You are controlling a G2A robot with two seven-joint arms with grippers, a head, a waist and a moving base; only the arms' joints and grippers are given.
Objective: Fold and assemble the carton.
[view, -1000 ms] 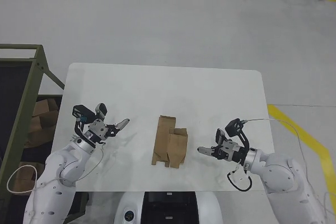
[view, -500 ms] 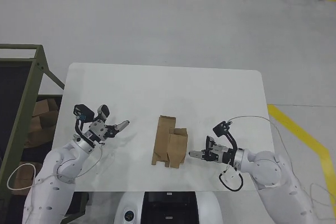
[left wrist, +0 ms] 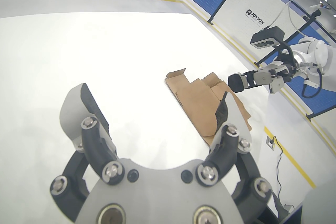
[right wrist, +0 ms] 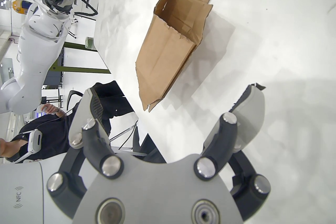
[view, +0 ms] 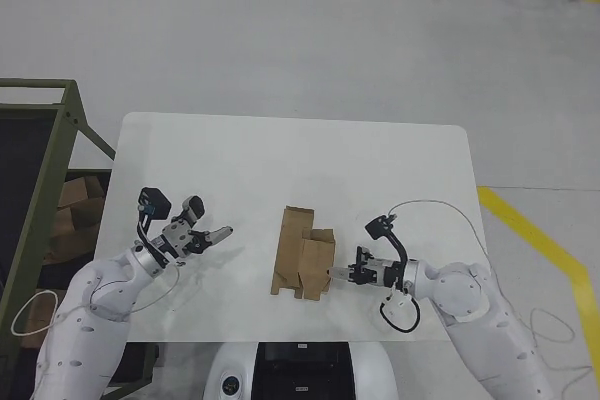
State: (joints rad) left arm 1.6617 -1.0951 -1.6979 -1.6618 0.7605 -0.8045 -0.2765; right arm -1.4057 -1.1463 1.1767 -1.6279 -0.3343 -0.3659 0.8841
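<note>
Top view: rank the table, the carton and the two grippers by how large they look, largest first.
1. table, by far the largest.
2. carton, brown, mid-table.
3. left gripper and right gripper: both smaller than the carton, but they look about alike, so they are not ranked against each other.

carton (view: 303,253): plain brown cardboard, both faces.
table (view: 280,160): white, under the carton.
left gripper (left wrist: 155,93): pale grey fingers, black ribbed pads, black links, silver screws.
right gripper (right wrist: 172,90): the same grey, black and silver.
floor (view: 380,50): light grey.
floor stripe (view: 540,240): yellow, off the carton's right-arm side.
rack (view: 75,110): olive green, off the carton's left-arm side.
</note>
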